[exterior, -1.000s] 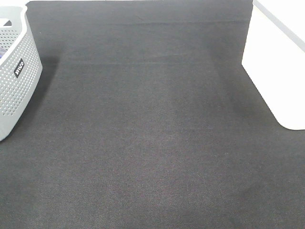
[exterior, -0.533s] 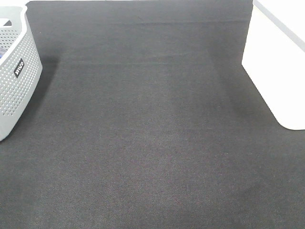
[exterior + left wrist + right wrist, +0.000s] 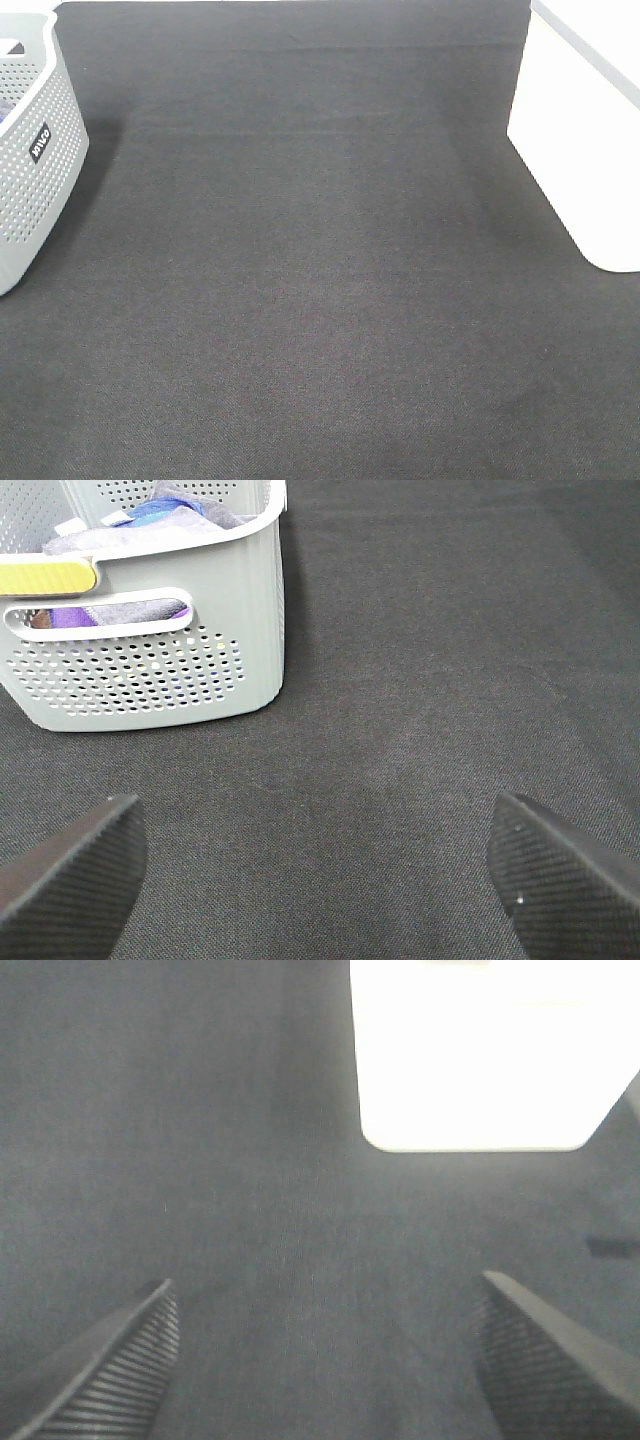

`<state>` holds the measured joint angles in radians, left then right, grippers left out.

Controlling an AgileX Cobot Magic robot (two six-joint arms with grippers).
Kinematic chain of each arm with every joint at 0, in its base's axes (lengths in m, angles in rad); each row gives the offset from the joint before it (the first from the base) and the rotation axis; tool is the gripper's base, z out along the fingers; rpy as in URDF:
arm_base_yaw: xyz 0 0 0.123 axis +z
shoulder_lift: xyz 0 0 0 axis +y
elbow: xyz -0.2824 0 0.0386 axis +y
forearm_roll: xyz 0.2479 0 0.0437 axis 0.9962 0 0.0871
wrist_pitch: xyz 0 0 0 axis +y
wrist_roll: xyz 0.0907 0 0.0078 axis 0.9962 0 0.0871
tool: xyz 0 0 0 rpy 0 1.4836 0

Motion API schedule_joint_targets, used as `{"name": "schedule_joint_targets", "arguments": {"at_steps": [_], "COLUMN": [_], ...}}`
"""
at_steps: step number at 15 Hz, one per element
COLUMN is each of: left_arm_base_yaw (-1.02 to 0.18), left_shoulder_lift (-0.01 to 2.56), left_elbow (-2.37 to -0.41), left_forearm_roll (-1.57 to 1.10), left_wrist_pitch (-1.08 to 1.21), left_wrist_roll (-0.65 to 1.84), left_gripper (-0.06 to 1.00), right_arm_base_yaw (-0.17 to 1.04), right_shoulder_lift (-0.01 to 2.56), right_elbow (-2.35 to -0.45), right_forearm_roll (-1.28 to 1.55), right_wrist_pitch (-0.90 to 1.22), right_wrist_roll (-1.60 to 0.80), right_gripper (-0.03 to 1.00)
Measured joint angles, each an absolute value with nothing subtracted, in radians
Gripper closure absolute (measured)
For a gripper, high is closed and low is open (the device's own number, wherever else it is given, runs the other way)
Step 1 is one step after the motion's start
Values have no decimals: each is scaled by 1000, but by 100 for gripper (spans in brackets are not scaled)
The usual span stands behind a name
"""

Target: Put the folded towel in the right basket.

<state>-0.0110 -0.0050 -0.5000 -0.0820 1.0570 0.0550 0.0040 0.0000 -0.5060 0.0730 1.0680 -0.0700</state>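
Note:
The right basket (image 3: 590,140) is a plain white bin at the right edge of the high view; it also shows in the right wrist view (image 3: 480,1050), glaring white. No folded towel lies on the black cloth. Purple, blue and grey cloths (image 3: 130,610) fill the grey perforated left basket (image 3: 30,160), which stands close in the left wrist view (image 3: 200,660). My left gripper (image 3: 315,870) is open and empty, near that basket. My right gripper (image 3: 325,1360) is open and empty, facing the white basket. Neither gripper shows in the high view.
A black cloth (image 3: 320,300) covers the table between the two baskets. A white surface edge (image 3: 600,30) runs behind the right basket.

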Motion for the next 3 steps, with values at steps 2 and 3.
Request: {"name": "schedule_joint_targets", "arguments": {"at_steps": [2,3], "left_arm_base_yaw": [-11,-11], "left_shoulder_lift": [-5,-5], "left_elbow": [-500,-500], "left_forearm_roll": [-82,-82], "left_wrist_pitch": [1057,1057], "left_wrist_roll": [55,55], "left_gripper": [7,7], "right_arm_base_yaw": [4,4], "right_shoulder_lift": [-6,-6], "right_elbow": [-504,-504], "right_forearm_roll": [73,73], "right_wrist_pitch": [1068,1068], "right_wrist_roll": [-70,-70], "right_gripper": [21,21]}}
